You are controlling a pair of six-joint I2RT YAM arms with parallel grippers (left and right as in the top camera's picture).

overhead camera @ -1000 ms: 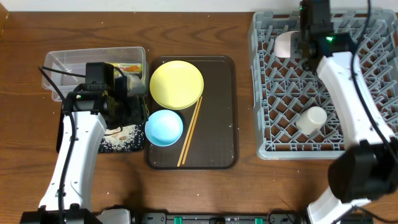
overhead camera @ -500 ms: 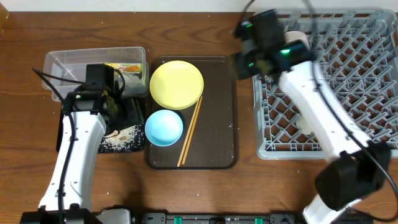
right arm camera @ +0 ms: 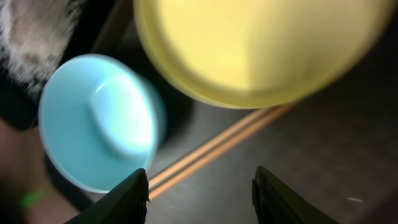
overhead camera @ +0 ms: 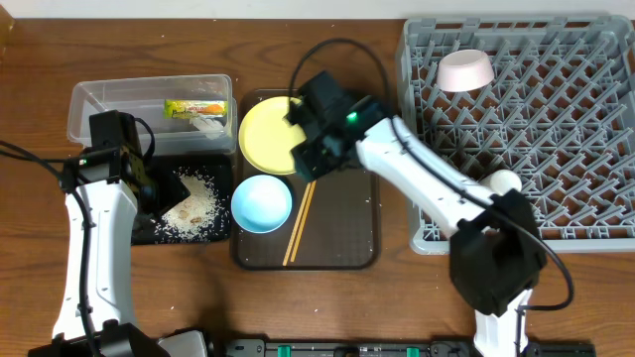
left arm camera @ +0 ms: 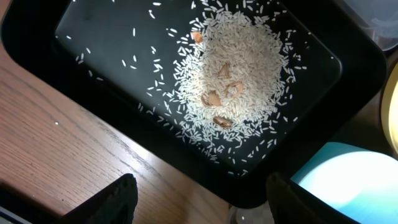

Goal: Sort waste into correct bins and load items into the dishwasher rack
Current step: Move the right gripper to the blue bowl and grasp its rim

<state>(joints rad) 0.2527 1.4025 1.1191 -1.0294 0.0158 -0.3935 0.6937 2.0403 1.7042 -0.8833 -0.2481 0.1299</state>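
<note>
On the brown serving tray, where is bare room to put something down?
The lower right of the serving tray is bare, between the chopsticks and its right rim. The left half is crowded: yellow plate at the top, blue bowl below it.

round yellow plate (overhead camera: pixel 270 137): plain yellow | light blue bowl (overhead camera: pixel 261 202): sky blue | two wooden chopsticks (overhead camera: pixel 298 230): tan | dark brown serving tray (overhead camera: pixel 347 218): dark brown | shallow black rectangular tray (left arm camera: pixel 74 31): black, speckled with white rice grains (left arm camera: pixel 249 68), tan flecks | small printed wrapper (overhead camera: pixel 193 107): yellow-green-orange | grey plastic lattice rack (overhead camera: pixel 556 149): grey | pale bowl (overhead camera: pixel 465 70): pinkish white | wooden bench (overhead camera: pixel 40 40): brown grain
</note>
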